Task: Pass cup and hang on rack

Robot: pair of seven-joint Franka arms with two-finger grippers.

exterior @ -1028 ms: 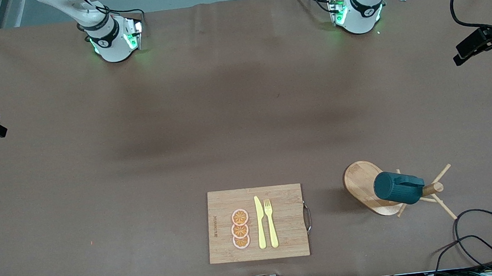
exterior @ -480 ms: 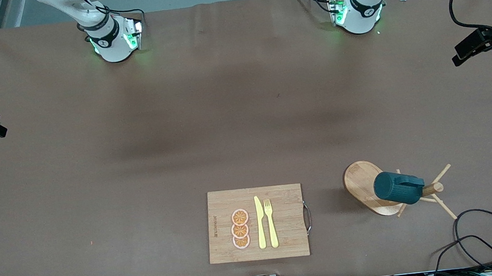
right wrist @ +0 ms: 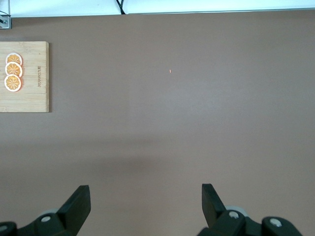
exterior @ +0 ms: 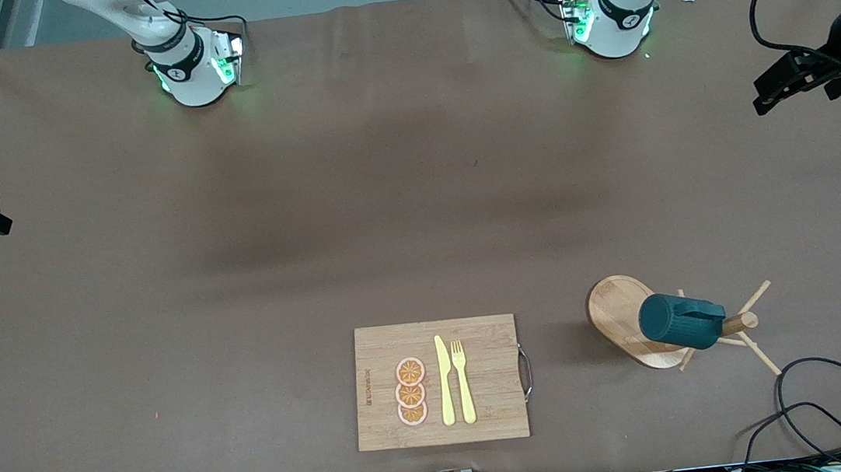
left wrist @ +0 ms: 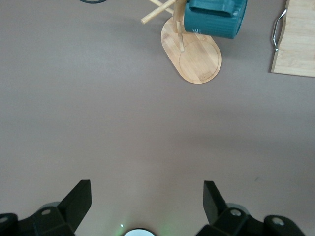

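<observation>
Lower right of the front view: dark teal cylindrical cup hangs on a peg of the light wooden mug-tree rack, so hanging looks done. The right arm waits, the left arm moves slowly; left gripper and right gripper at the frame edges, jaws apart, empty.

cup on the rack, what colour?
Dark teal-green cup, hanging on the light wooden rack; clearest in the front view.

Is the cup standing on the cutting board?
No, the cup hangs on the rack, beside the cutting board, which carries only a knife, a fork and orange slices.
</observation>
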